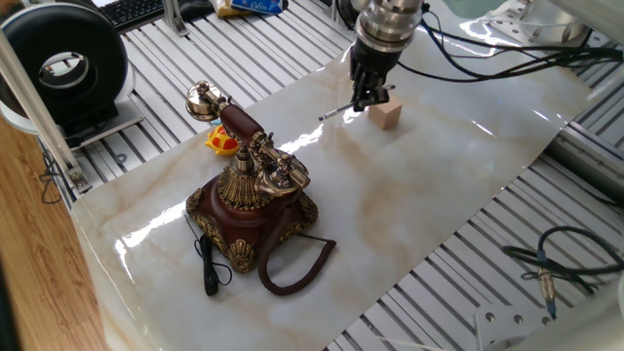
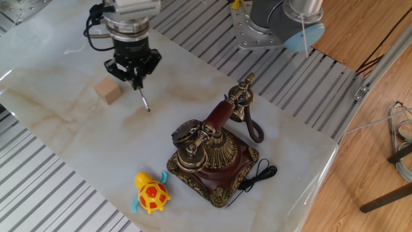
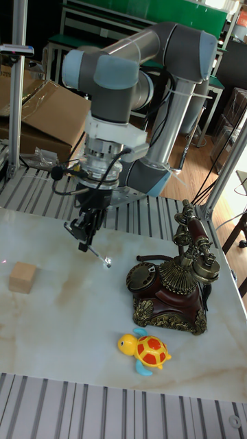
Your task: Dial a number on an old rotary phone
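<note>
The old rotary phone (image 1: 255, 200) (image 2: 210, 153) (image 3: 175, 287) stands on the marble sheet. Its base is dark red-brown with brass trim, the handset (image 2: 222, 111) rests on the cradle, and the coiled cord (image 1: 292, 265) lies beside it. Its dial (image 3: 143, 276) (image 2: 185, 131) faces the arm. My gripper (image 1: 366, 97) (image 2: 134, 77) (image 3: 84, 240) hangs above the sheet, shut on a thin silver stylus (image 2: 143, 98) (image 3: 100, 256) (image 1: 336, 115). The stylus slants down toward the phone, and its tip is well short of the dial.
A small wooden block (image 1: 388, 115) (image 2: 108, 91) (image 3: 22, 277) sits just beside the gripper, on the side away from the phone. A yellow-and-red toy turtle (image 2: 151, 193) (image 3: 147, 350) (image 1: 222, 141) lies near the phone's base. Slotted metal tabletop (image 2: 302, 84) borders the sheet. A black fan (image 1: 63, 63) stands at the far corner.
</note>
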Robot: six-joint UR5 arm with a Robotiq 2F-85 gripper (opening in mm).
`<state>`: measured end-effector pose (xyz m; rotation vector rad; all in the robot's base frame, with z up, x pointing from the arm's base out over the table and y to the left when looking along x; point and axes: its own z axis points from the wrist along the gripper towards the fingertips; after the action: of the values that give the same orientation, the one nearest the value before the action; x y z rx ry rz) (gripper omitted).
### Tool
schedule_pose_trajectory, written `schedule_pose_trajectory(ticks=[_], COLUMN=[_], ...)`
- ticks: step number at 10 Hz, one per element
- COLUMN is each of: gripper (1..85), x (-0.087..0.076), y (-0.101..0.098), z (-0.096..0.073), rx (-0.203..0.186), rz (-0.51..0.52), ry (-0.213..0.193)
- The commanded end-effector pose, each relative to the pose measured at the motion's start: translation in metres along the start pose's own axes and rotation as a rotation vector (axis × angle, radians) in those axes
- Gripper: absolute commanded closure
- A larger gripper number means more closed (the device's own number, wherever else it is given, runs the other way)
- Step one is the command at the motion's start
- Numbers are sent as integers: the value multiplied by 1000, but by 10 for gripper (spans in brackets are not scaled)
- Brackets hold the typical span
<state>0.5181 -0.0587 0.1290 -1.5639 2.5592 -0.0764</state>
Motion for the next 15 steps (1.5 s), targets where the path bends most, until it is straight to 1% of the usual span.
schedule_pose_trajectory(ticks=[1, 2, 3, 4, 5, 6, 7, 8, 9, 10, 11, 13, 14, 15], gripper=[843, 843, 843, 843, 843, 843, 843, 843, 843, 843, 843, 843, 843, 843], x=[-27, -23, -20, -19, -22, -28, -37, -42, -40, -41, -42, -39, -37, -47], y=[25, 21, 22, 28, 34, 39, 50, 53, 50, 49, 50, 49, 49, 54], z=[-12, -12, -12, -12, -10, -11, -14, -11, -9, -9, -9, -9, -10, -9], rx=[4, 21, 17, -5, -28, -24, -28, -30, -33, -45, -49, -45, -56, -66], rz=[83, 83, 67, 66, 101, 116, 140, 148, 146, 137, 137, 125, 111, 115], ry=[-30, -19, -7, -4, -10, 0, -6, -7, -2, -7, -10, 2, -5, -23])
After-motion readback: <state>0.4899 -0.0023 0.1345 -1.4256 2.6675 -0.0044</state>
